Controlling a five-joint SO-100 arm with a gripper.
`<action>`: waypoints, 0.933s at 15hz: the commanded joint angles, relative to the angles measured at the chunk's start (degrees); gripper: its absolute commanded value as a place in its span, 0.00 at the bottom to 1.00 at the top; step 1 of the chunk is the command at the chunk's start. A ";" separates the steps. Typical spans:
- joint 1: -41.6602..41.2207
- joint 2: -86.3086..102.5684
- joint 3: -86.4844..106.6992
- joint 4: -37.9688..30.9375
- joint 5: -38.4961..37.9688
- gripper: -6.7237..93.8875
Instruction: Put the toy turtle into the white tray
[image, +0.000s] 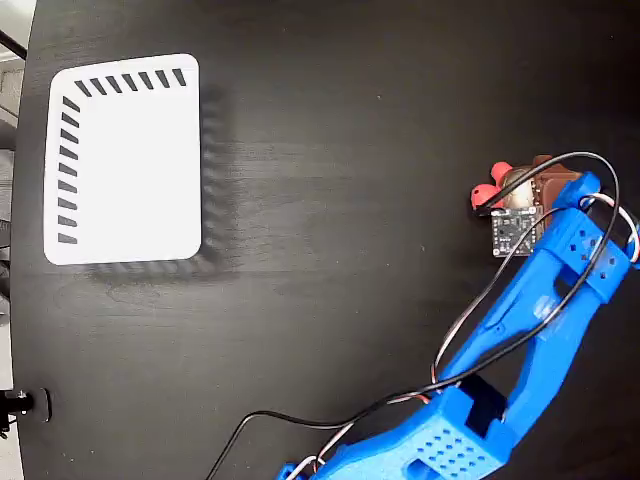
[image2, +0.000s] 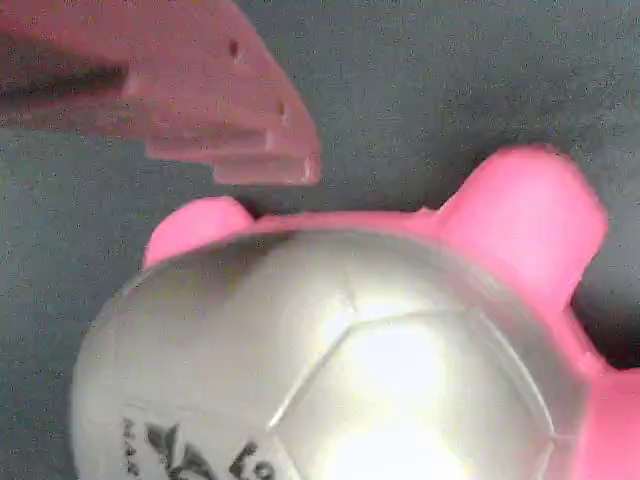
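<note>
Turtle (image: 503, 189) on dark counter (image: 330, 250), right side of fixed view, well apart from white tray (image: 125, 160) at upper left. Blue arm (image: 540, 310) covers most of it; only red limbs and a bit of shell show. Heading unclear. Wrist view: shell (image2: 330, 360) fills frame, cropped at bottom, one tool finger (image2: 200, 110) above it. Tool (image: 520, 195) opening can't be judged.

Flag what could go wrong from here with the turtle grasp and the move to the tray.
1. The wrist view shows only one finger of the hand, beside the domed shell of the toy turtle; a squeeze on that smooth dome may pop it out.
2. The white tray sits far across the table, so a weak grip could drop it on the way.
3. The cable loops near the hand and might snag.
</note>
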 joint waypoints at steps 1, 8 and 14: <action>-0.26 0.18 -7.03 2.64 -0.09 0.61; -0.26 -4.66 -14.85 7.03 -0.18 0.61; -0.26 -5.36 -15.82 7.56 0.00 0.22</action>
